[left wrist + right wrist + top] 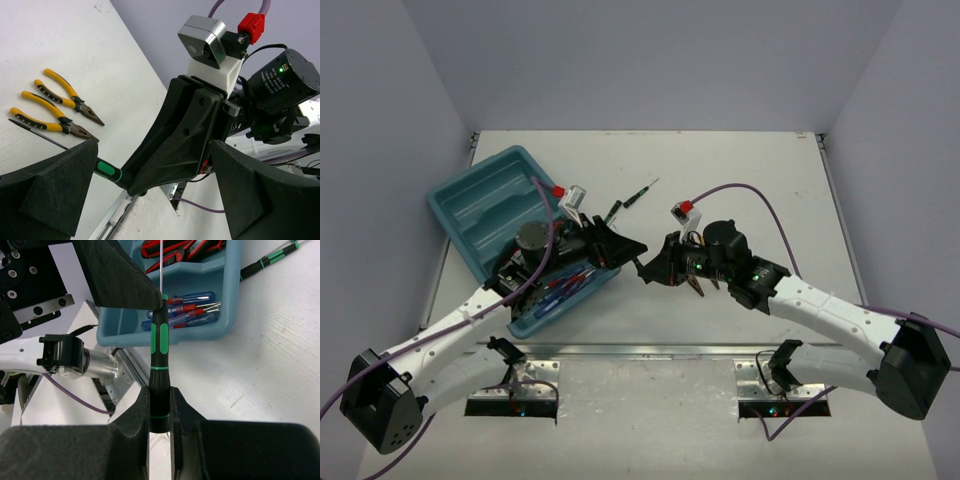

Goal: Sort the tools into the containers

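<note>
My right gripper (160, 395) is shut on the butt of a black-green screwdriver (160, 352), held above the table beside the teal tray (227, 300). My left gripper (154, 150) is open; its fingers (50, 185) stand on either side of the right gripper and the screwdriver's green handle (107, 170). In the top view the two grippers meet at the tray's (470, 200) right corner, left (623, 250) facing right (652, 270). The tray holds blue-handled screwdrivers (185, 315) and red-handled cutters (175, 247). Two yellow-handled pliers (62, 92) lie on the table.
Two more black-green screwdrivers (640, 192) lie on the table just beyond the grippers; one also shows in the right wrist view (267, 260). The table's near edge with its metal rail (650, 350) runs below the grippers.
</note>
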Controlling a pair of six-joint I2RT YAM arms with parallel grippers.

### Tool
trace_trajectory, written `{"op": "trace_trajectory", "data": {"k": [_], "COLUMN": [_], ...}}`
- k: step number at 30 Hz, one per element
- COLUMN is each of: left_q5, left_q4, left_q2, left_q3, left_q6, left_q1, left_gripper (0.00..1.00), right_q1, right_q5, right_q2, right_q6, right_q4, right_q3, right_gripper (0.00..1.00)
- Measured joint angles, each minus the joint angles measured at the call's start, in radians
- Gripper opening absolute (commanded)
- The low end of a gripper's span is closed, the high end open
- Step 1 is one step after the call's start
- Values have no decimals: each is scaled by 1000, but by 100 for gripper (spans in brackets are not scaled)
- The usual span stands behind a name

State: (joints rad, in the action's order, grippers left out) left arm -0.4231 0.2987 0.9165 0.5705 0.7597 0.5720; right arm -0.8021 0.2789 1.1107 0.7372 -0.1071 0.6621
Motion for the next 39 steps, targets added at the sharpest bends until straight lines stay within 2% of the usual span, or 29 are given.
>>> {"op": "trace_trajectory", "data": {"k": [10,19,26,30,32,34,35,37,39], "left_q5": [32,54,121,131,120,105,99,89,80], "left_q4": [-23,-71,-131,-140,-121,-91,-75,-46,-24], "left_q2": [-18,-25,-40,-26,-13,11,23,47,67], "left_q3": [20,86,110,98,85,75,71,67,65], "left_q6": [-4,-33,-53,-47,-39,-27,-22,-13,3], "left_q1": [15,18,18,18,18,19,21,29,40], "left_gripper": [100,100,99,95,90,79,68,38,14], "right_q1": [-1,-1,-1,-1,-1,-1,-1,-1,-1], "right_q5": [-28,-95,-123,-104,-73,-32,-12,22,50], "right_q2": [-20,-20,-55,-101,-114,-116,-116,-115,-114], "right_q6": [0,0,-1,-5,-8,-9,-9,-9,-8], "right_q4": [4,50,72,40,2,-42,-62,-96,-129], "right_q3": [0,1,3,3,2,1,-1,-6,-13], "right_gripper": [0,0,0,0,0,0,0,0,0]}}
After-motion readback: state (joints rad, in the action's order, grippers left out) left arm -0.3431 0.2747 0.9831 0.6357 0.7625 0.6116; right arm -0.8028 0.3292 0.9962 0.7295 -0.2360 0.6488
